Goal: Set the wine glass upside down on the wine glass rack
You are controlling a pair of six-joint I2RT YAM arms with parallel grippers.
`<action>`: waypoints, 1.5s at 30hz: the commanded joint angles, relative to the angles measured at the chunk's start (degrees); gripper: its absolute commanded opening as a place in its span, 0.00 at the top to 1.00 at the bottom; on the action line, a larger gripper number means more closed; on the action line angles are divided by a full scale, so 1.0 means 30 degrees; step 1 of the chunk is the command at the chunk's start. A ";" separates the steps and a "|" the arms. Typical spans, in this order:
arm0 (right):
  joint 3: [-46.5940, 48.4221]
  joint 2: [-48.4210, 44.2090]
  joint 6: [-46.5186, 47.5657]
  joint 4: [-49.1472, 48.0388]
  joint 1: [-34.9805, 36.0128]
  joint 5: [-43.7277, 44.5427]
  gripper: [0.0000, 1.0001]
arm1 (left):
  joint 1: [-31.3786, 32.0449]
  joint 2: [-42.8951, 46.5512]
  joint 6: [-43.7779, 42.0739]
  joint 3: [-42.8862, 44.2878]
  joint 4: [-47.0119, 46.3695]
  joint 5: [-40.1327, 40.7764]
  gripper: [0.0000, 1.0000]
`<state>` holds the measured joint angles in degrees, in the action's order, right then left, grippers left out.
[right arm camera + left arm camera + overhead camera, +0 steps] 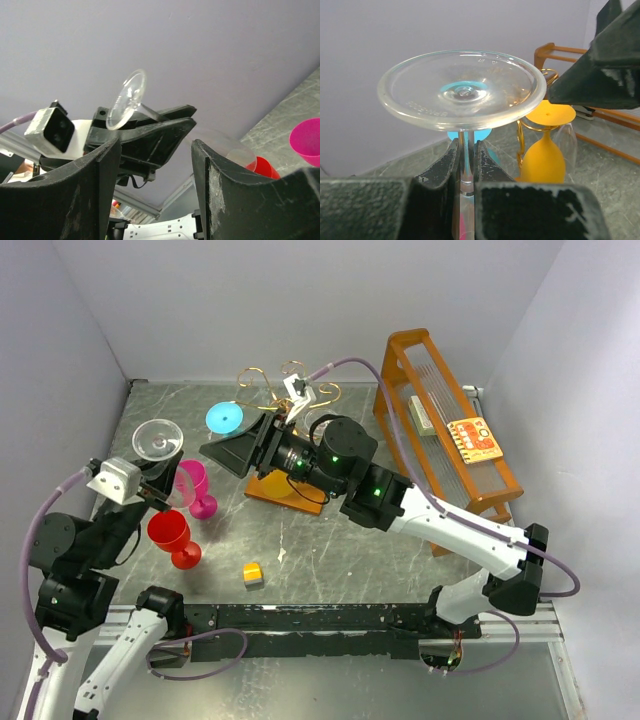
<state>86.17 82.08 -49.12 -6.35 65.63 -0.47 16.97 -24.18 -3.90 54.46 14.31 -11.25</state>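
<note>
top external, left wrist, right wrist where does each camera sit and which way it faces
top external: above and behind the arms, looking down on the table; both arms show.
left wrist: on the left hand, facing the gold wine glass rack past its fingers clamping the clear wine glass.
right wrist: on the open right hand, facing the left hand between its own fingers.
Both wrist views share that glass.

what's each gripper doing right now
Left gripper: shut on the stem of the wine glass, foot up.
Right gripper: open, holding nothing.
</note>
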 commanded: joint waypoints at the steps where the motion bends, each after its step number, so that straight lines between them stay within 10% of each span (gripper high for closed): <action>1: 0.0341 0.0051 -0.0243 -0.0714 0.0029 -0.0392 0.42 | -0.0091 -0.0331 -0.0180 -0.0176 -0.0571 0.0935 0.93; 13: 0.3657 0.3020 -0.1948 0.0912 -0.0013 -0.2009 0.46 | -0.0091 -0.0267 -0.1812 -0.0677 -0.0884 -0.1864 0.93; 28: 0.2779 0.3426 -0.5434 -0.0236 0.0007 -0.3454 1.00 | -0.0091 0.0769 -0.2172 -0.0964 -0.0245 -0.0618 0.92; 38: 0.3851 0.4173 -0.6036 -0.0121 -0.0038 -0.3348 1.00 | -0.0091 0.1714 0.0375 0.0133 0.3052 0.1325 0.42; 45: 0.3330 0.4514 -0.6534 -0.1759 -0.0205 -0.3761 1.00 | -0.0095 0.2372 0.2562 0.2339 0.5785 0.2108 0.32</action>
<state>95.79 95.88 -67.55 -5.37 65.36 -10.94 16.97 -17.61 -2.22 56.16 26.11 -7.79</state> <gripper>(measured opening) 0.045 0.672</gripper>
